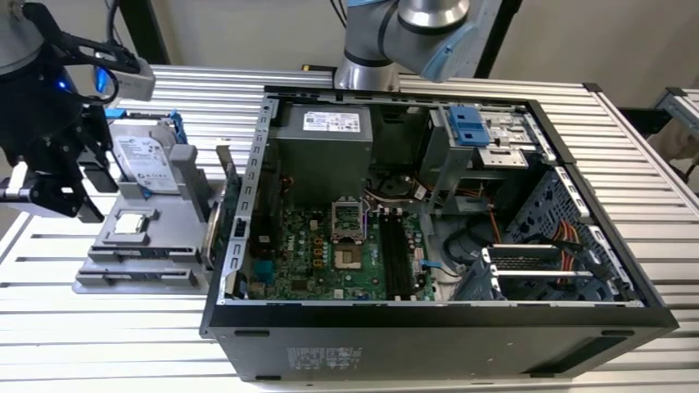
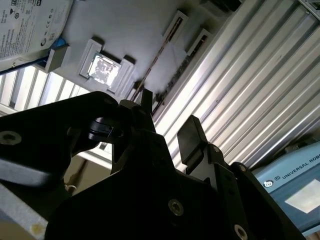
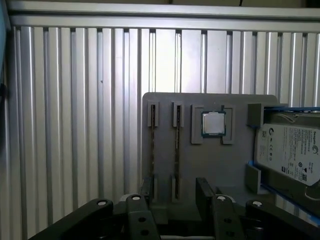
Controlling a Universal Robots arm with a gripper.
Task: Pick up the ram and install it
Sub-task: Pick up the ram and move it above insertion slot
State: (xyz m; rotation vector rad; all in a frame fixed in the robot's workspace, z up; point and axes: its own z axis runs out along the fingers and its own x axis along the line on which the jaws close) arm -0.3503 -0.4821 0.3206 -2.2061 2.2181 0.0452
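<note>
Two black fingers [image 3: 204, 192] of my tool [image 3: 175, 195] stand spread apart, with open air between them and nothing gripped. Both wrist views show the same wide gap.

Pose: in the exterior view my wrist hangs at the exterior view's left edge, beside the grey fixture block [image 1: 142, 258], with the tool turned toward that block. The silver base column of my arm [image 1: 366, 61] rises behind the computer case [image 1: 437, 327], and a joint with a pale blue cap sits above it.

Materials and shapes: the surface [image 1: 110, 336] is ribbed aluminium, made of long parallel slats with a dull shine. The fixture block is matt grey and flat, with raised rectangular lugs that form pockets. The ram [image 3: 176, 145] stands on edge in a narrow slot of that block and is seen as a thin dark strip. A second strip [image 3: 152, 145] of the same form stands in the slot just beside it. Next along the block lies a small square CPU chip [image 3: 213, 123] with a bright metal lid, then a silver hard drive [image 3: 287, 155] in a blue frame. The case is black sheet metal, lying open, with a green motherboard [image 1: 317, 254] inside.

Tool relation: in the first wrist view the ram lines up with the gap between my fingers. In the exterior view the tool hangs clear of the block. The ram sits in the fixture, not in the case.
</note>
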